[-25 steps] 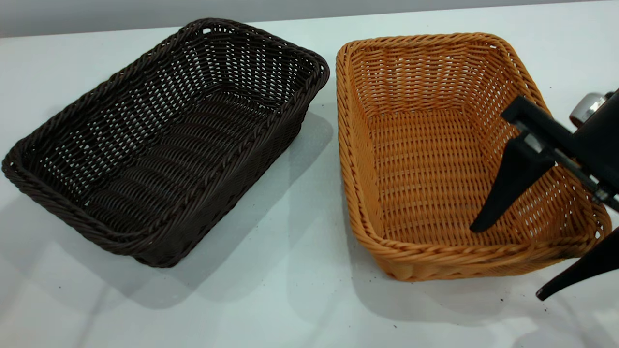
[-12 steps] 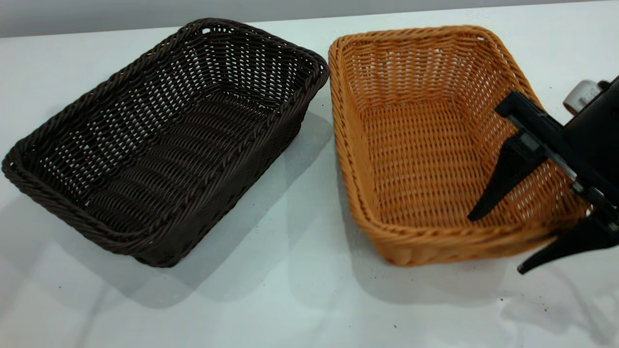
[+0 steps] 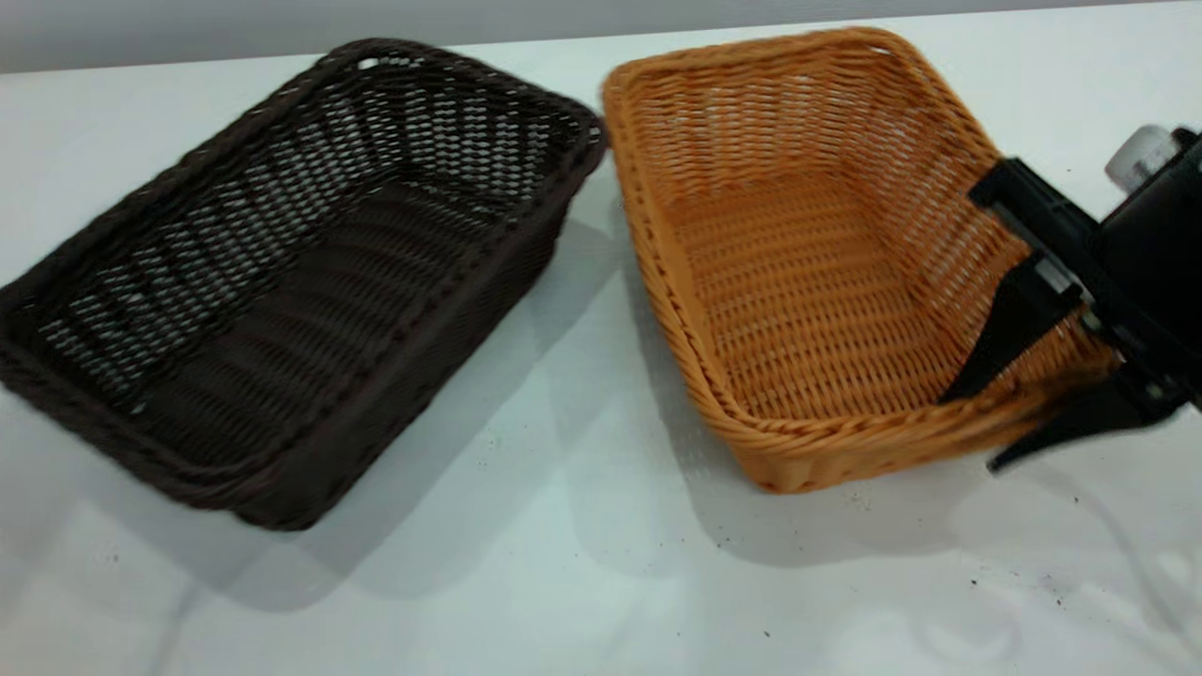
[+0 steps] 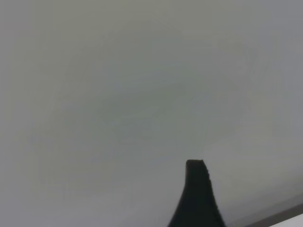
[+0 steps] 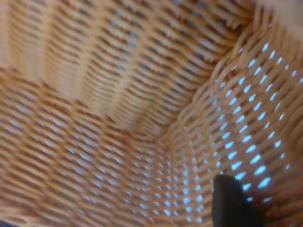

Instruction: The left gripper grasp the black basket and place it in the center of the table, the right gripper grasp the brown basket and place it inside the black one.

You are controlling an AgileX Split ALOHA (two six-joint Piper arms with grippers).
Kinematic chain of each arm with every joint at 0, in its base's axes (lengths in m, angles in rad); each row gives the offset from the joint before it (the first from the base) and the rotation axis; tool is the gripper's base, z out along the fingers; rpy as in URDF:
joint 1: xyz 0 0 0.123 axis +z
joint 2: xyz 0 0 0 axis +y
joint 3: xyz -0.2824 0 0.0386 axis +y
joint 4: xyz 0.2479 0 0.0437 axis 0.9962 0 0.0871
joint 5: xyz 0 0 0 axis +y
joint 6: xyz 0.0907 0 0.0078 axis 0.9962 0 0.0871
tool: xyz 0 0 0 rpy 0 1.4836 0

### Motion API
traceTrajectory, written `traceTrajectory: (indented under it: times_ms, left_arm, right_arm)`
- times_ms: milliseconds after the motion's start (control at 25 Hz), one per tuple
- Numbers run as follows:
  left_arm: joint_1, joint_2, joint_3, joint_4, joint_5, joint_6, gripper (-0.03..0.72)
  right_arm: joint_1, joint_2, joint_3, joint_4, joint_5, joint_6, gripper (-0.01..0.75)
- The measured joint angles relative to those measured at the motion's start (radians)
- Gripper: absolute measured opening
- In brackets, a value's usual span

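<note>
Right gripper point(image 3: 1038, 399) pinches brown basket point(image 3: 808, 272) wall at right table point(image 3: 582, 582) edge, seemingly lifted. Next: carry over black basket point(image 3: 282, 282), left-centre. Left gripper point(image 4: 196, 198): jaws unclear.

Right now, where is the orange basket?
In the exterior view, the brown basket sits right of the black basket on the table, its right corner pinched by the right pincer.
</note>
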Motion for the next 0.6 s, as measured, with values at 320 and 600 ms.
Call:
traceTrajectory:
  times_ms: [320, 600]
  left_arm:
    - [0.0, 0.0, 0.0, -0.002, 0.011, 0.0, 0.472]
    - [0.0, 0.0, 0.0, -0.002, 0.011, 0.0, 0.472]
  right_arm:
    - [0.0, 0.001, -0.064, -0.005, -0.117, -0.083, 0.12]
    - [0.0, 0.002, -0.115, 0.005, -0.295, -0.181, 0.117]
